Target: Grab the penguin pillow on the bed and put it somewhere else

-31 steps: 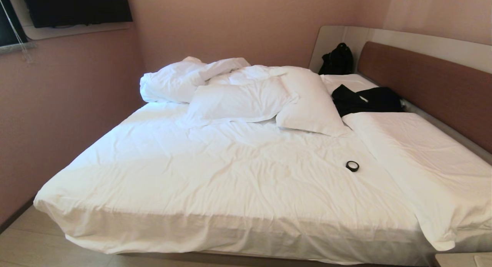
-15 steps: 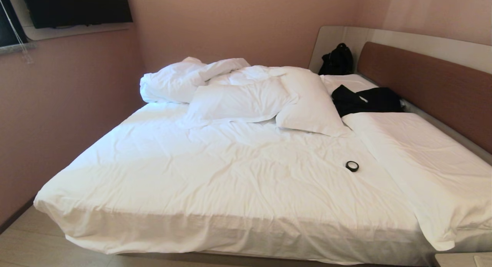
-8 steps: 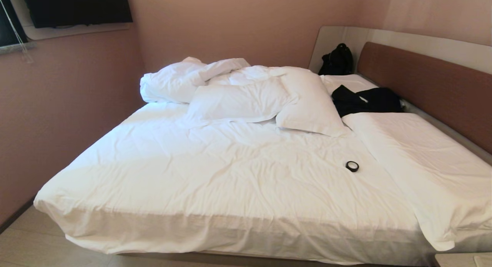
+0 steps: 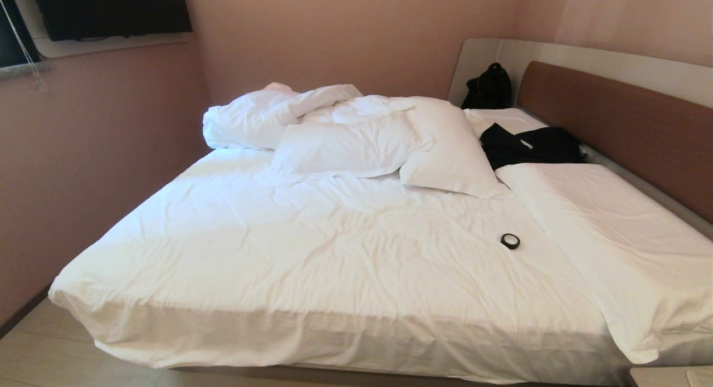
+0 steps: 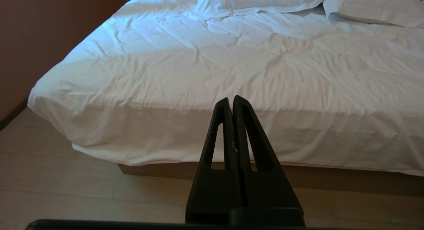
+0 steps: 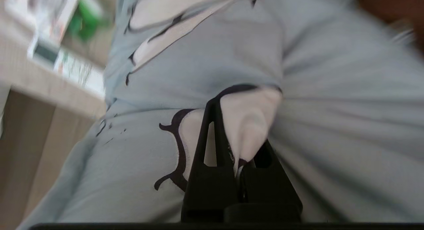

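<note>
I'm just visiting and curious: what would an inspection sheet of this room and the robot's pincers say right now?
Surface: the bed, rumpled white sheet, brown headboard to the right.
Job's things: penguin pillow, pale blue-grey fabric with black outlines, seen only in the right wrist view, off the bed.
Clutter: white pillows and duvet heaped at the far side; black garment; black bag; small black ring on the sheet.
Grippers: right pincer shut on a fold of the penguin pillow; left pincer shut, empty, off the bed's near edge.
Cables: thin white cords hanging by the window at the far left.
Surroundings: pink walls, dark screen, pale floor.
</note>
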You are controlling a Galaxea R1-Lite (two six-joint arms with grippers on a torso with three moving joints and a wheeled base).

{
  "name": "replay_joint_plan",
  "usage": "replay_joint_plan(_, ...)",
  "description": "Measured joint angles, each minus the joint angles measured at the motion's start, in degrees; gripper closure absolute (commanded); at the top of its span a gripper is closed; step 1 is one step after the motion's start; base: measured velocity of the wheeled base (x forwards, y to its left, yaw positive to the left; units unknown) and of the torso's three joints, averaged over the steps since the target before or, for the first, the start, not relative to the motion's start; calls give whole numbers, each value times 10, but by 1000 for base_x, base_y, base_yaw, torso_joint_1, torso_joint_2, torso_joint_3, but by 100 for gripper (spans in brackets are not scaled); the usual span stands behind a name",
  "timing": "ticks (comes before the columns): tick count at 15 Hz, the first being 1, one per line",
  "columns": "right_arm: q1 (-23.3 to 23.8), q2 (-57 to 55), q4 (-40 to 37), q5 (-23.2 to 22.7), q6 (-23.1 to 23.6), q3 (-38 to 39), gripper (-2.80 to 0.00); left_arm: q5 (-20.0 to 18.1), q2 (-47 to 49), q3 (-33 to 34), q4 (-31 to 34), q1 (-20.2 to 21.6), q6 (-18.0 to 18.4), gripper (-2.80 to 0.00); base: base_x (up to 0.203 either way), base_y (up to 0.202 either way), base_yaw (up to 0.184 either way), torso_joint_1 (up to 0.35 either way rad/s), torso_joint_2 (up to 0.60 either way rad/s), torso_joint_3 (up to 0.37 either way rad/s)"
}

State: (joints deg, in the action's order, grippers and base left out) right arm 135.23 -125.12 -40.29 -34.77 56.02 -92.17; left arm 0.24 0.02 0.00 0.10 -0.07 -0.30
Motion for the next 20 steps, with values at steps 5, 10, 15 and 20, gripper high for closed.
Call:
replay_joint_plan(5, 29, -67, -1, 32, 89, 70, 0, 0, 0, 0, 0, 0, 0, 0, 0, 0, 0, 0, 0, 0)
replay_joint_plan(10, 73, -139, -3, 45, 223, 56, 0, 0, 0, 0, 0, 0, 0, 0, 0, 0, 0, 0, 0, 0)
replay_joint_plan(15, 84, -155, -7, 43, 342, 50, -280, 0, 0, 0, 0, 0, 0, 0, 0, 0, 0, 0, 0, 0)
replay_joint_plan(20, 93, -121, -47, 36, 405, 41, -280, 0, 0, 0, 0, 0, 0, 0, 0, 0, 0, 0, 0, 0)
